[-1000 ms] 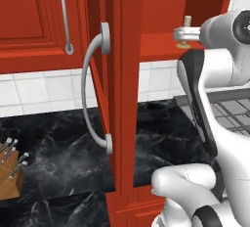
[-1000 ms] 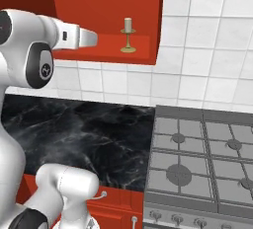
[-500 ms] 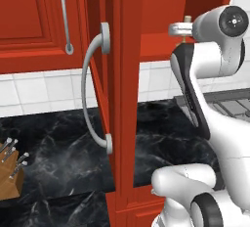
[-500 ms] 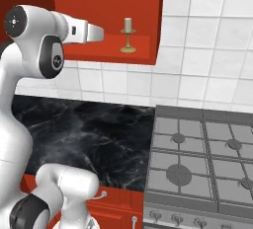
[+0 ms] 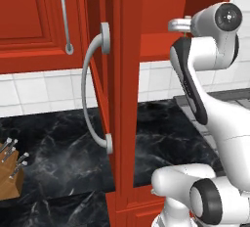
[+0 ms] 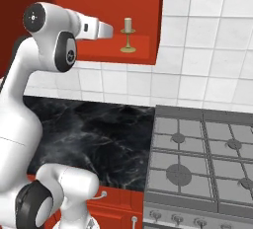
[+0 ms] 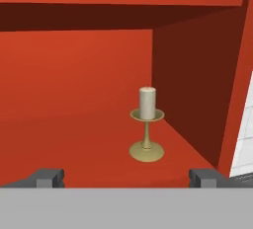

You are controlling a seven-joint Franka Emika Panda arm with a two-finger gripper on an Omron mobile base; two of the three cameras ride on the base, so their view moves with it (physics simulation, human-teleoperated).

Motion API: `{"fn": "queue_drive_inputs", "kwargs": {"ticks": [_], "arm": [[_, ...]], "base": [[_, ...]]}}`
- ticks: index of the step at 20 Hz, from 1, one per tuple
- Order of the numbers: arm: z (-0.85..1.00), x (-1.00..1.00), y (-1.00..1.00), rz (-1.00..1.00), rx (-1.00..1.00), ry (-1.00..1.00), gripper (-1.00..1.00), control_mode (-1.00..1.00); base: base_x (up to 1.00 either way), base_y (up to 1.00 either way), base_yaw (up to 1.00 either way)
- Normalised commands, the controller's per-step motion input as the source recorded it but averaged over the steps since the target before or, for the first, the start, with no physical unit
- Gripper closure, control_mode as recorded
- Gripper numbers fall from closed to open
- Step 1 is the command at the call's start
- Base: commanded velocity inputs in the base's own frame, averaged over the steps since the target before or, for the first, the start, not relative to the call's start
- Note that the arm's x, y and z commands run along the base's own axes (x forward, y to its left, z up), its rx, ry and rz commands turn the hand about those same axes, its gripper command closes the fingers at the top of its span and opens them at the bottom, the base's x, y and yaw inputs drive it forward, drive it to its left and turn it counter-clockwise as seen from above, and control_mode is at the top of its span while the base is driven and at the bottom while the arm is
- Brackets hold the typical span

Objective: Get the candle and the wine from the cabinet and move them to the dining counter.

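Pincer [image 7: 126,177], spread wide, has advanced level toward candle [image 7: 147,124] upright inside cabinet [image 7: 74,75]; grasp likely next.

A kitchen: red cabinets [image 5: 34,20], black marble surface [image 6: 99,139], white tiled wall [image 6: 197,75], gas hob [image 6: 202,159], knife block [image 5: 10,172].
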Motion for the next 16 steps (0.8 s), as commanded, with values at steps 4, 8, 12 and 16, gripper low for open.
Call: {"fn": "queue_drive_inputs", "kwargs": {"ticks": [4, 8, 12, 16], "arm": [[0.0, 0.27, -0.15, 0.0, 0.03, 0.0, -1.0, -1.0], [0.0, 0.17, -0.14, 0.0, 0.02, 0.0, -1.0, -1.0], [0.0, 0.16, -0.06, 0.0, 0.0, 0.0, -1.0, -1.0], [0.0, 0.12, 0.0, 0.0, 0.0, 0.0, -1.0, -1.0]], "base": [[0.0, 0.0, 0.0], [0.0, 0.0, 0.0], [0.0, 0.0, 0.0], [0.0, 0.0, 0.0]]}}
